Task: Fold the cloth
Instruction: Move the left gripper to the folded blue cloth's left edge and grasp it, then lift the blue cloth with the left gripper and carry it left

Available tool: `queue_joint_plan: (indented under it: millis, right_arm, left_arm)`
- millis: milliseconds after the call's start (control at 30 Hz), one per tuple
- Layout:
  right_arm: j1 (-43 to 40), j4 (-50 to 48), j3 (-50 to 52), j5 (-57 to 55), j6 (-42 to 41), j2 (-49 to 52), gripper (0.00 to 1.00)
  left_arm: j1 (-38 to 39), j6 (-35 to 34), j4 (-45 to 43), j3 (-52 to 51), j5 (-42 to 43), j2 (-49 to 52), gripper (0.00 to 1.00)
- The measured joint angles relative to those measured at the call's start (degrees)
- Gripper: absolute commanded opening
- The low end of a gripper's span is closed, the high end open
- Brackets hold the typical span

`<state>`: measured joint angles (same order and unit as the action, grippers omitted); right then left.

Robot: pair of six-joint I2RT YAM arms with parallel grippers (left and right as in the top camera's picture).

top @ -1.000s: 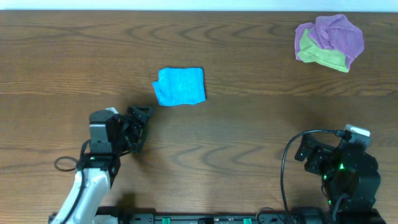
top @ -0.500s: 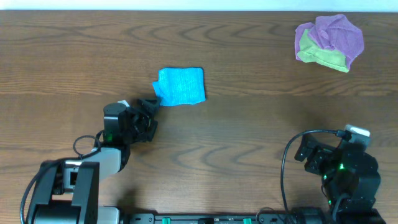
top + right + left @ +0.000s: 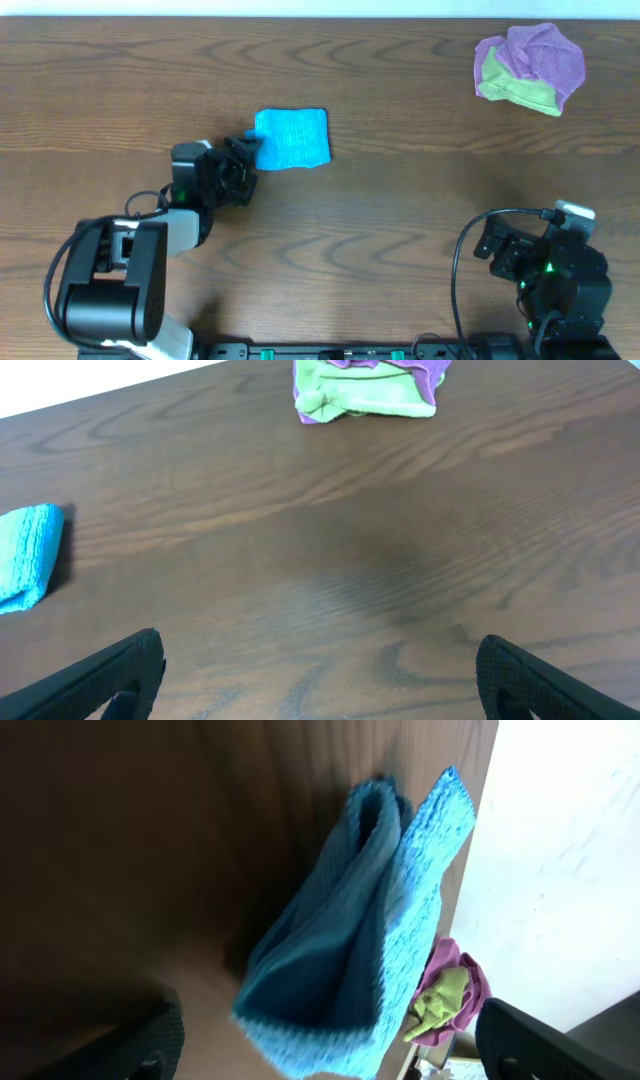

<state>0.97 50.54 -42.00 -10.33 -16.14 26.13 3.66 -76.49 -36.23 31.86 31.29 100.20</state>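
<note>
Dark wood counter point(image 3: 400, 200) carries the blue cloth point(image 3: 292, 138), folded, left of centre in the overhead frame. The left hand point(image 3: 241, 160) is spread wide just beside the cloth's lower-left corner. The right hand point(image 3: 318, 660), also spread, sits at lower right, well apart. A purple cloth point(image 3: 545, 55) and a green cloth point(image 3: 520, 92) lie bunched together at upper right.

surface: wooden table point(image 3: 400, 200) | on it: cloth point(image 3: 291, 138), purple cloth point(image 3: 545, 55), yellow-green cloth point(image 3: 525, 93)

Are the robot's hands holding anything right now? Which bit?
Nothing is held. The left gripper is open right at the edge of the blue cloth, not closed on it. The right gripper is open too, far from the cloth.
</note>
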Motion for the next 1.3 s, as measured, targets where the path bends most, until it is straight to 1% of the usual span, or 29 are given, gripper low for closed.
queue_joint_plan:
  millis: [300, 433, 600, 633, 733, 933, 1033, 1100, 1133, 1167, 1300]
  right_arm:
    - [0.00, 0.00, 0.00, 0.02, 0.02, 0.00, 0.99]
    - [0.00, 0.00, 0.00, 0.02, 0.02, 0.00, 0.99]
    - [0.00, 0.00, 0.00, 0.02, 0.02, 0.00, 0.99]
    - [0.00, 0.00, 0.00, 0.02, 0.02, 0.00, 0.99]
    - [0.00, 0.00, 0.00, 0.02, 0.02, 0.00, 0.99]
    - [0.00, 0.00, 0.00, 0.02, 0.02, 0.00, 0.99]
    - [0.00, 0.00, 0.00, 0.02, 0.02, 0.00, 0.99]
    - [0.00, 0.00, 0.00, 0.02, 0.02, 0.00, 0.99]
    - [0.00, 0.00, 0.00, 0.02, 0.00, 0.00, 0.99]
    - [0.00, 0.00, 0.00, 0.02, 0.02, 0.00, 0.99]
    - [0.00, 0.00, 0.00, 0.02, 0.02, 0.00, 0.99]
  left_arm:
    - [1.97, 0.00, -0.98, 4.76, 0.07, 4.72, 0.96]
    - [3.13, 0.02, -1.16, 6.36, -0.35, 5.95, 1.00]
    - [4.02, 0.02, -1.29, 7.30, -1.97, 7.45, 0.73]
    - [4.07, -0.02, -1.42, 7.39, -2.12, 7.80, 0.70]
    - [4.07, 0.00, -1.66, 7.63, -2.12, 8.70, 0.70]
    - [4.07, -0.02, -4.09, 8.26, -2.10, 10.88, 0.54]
    - [4.07, -0.02, -5.64, 8.63, -2.05, 12.46, 0.38]
    - [4.11, 0.17, -6.86, 8.76, -2.03, 13.77, 0.18]
    - [4.13, 0.26, -7.39, 8.90, -2.14, 14.45, 0.10]
    - [4.24, 0.94, -7.45, 9.22, -2.19, 15.50, 0.06]
    - [4.28, 0.92, -8.55, 9.94, -1.73, 16.81, 0.06]
